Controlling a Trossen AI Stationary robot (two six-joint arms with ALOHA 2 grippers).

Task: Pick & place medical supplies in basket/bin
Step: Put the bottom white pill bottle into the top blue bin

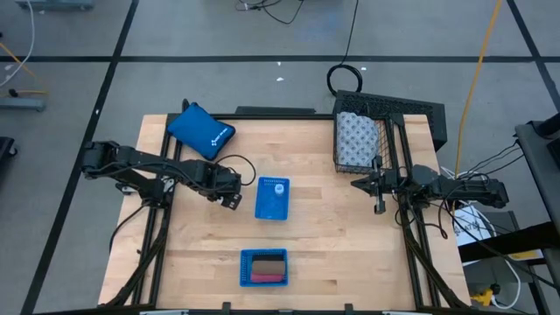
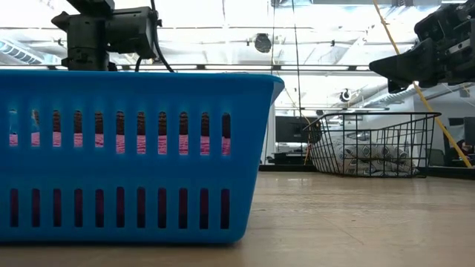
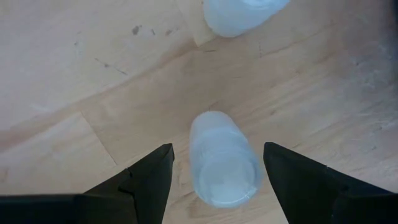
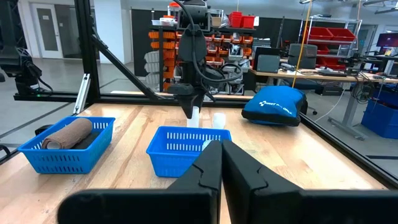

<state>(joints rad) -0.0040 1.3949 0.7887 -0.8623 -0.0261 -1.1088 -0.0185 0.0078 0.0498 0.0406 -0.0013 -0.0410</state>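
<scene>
Bottle under the left gripper: a small white bottle (image 3: 222,163) stands on the bare wood just to the left of the middle blue tray (image 1: 272,199), between the left arm's fingers but not touching either one.
Second bottle: another white bottle (image 3: 239,14) stands on the wood just beyond the first, slightly apart from it.
Left gripper: the left gripper (image 1: 230,194) hangs low over the table at the middle blue tray's left edge, fingers spread on either side of the bottle; it grips nothing yet.
Basket: the black wire basket (image 1: 372,112) sits well to the right of and behind the middle blue tray, at the table's far right corner.
Already in the basket: a fat white roll with a grey dotted pattern (image 1: 357,140) lies inside it; nothing else shows there.
Front tray: a second blue tray (image 1: 264,267) sits in front of the middle blue tray, near the table's front edge, with pink and brown cloths inside, not yet moved.
Right gripper: the right gripper (image 1: 379,205) waits to the right of the middle blue tray, in front of the basket, fingers pressed together and empty.
Progress: early, by my reading; one item is placed, while the bottles and cloths are left.
</scene>
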